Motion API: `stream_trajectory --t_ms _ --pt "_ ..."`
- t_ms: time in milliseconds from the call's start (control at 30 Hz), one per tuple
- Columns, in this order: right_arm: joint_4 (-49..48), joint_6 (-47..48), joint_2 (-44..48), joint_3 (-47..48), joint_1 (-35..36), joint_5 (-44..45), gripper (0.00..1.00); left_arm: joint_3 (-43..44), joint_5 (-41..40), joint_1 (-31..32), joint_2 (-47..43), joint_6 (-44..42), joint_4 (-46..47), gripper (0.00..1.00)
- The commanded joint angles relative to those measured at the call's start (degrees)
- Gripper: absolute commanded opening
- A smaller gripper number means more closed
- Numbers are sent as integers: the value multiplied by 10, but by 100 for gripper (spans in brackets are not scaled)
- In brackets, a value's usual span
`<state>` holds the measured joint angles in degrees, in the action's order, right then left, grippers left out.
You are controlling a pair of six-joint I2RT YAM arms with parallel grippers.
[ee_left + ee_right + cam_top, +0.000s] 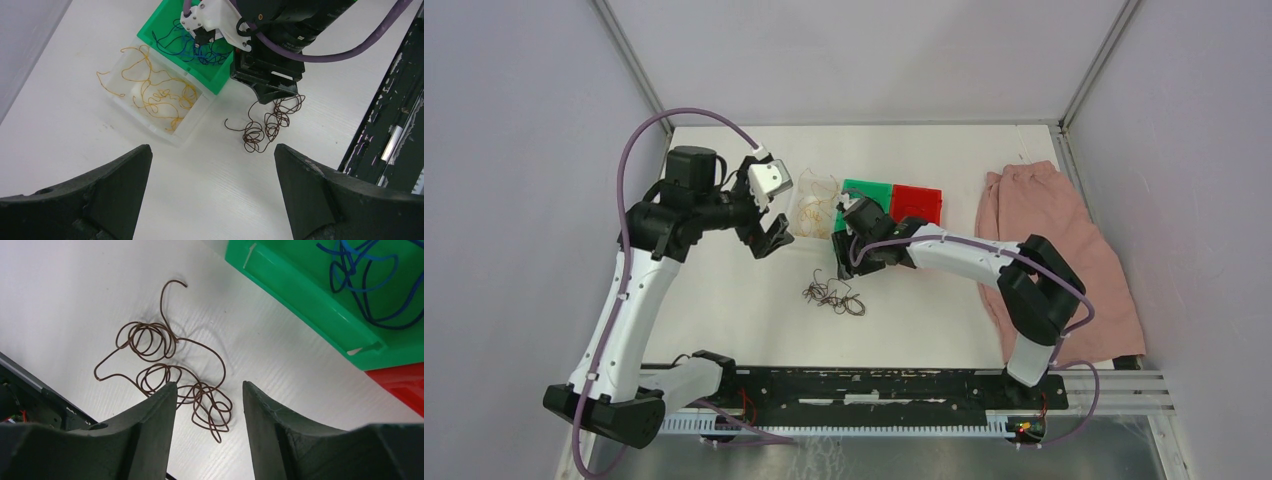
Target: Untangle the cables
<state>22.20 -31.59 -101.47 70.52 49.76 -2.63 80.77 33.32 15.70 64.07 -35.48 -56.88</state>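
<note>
A tangle of dark brown cables lies loose on the white table; it also shows in the left wrist view and the right wrist view. Yellow-tan cables lie in a clear bin, one strand hanging over its rim. Blue cables lie in the green bin, also in the right wrist view. My right gripper is open and empty, hovering just above the brown tangle by the green bin's corner. My left gripper is open and empty above bare table, left of the clear bin.
A red bin stands right of the green one, and its corner shows in the right wrist view. A pink cloth lies at the right side. A black rail runs along the near edge. Grey walls enclose the table.
</note>
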Motion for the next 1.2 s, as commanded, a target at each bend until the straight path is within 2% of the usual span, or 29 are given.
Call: stream_trajectory --t_ms 0,467,533,667,767,933,1167 --pt "23 -29 -19 2 -1 13 57 -8 11 -3 -18 -36 18 99" --pt "-7 -45 -78 6 1 -32 44 -2 20 -3 -13 -36 26 99" --pt "-3 -45 -83 11 2 -43 39 3 23 -2 -12 -33 26 99" --pt "-6 -50 -78 11 2 -45 21 7 25 -3 -12 -31 26 99" --pt "-24 -56 -54 3 2 -40 9 5 24 -2 -16 -32 26 99" --pt "-55 -41 11 9 2 -54 1 -5 31 -2 -30 -33 23 99" --pt "-87 -30 105 24 2 -100 0 -53 56 -2 -62 -33 30 99"
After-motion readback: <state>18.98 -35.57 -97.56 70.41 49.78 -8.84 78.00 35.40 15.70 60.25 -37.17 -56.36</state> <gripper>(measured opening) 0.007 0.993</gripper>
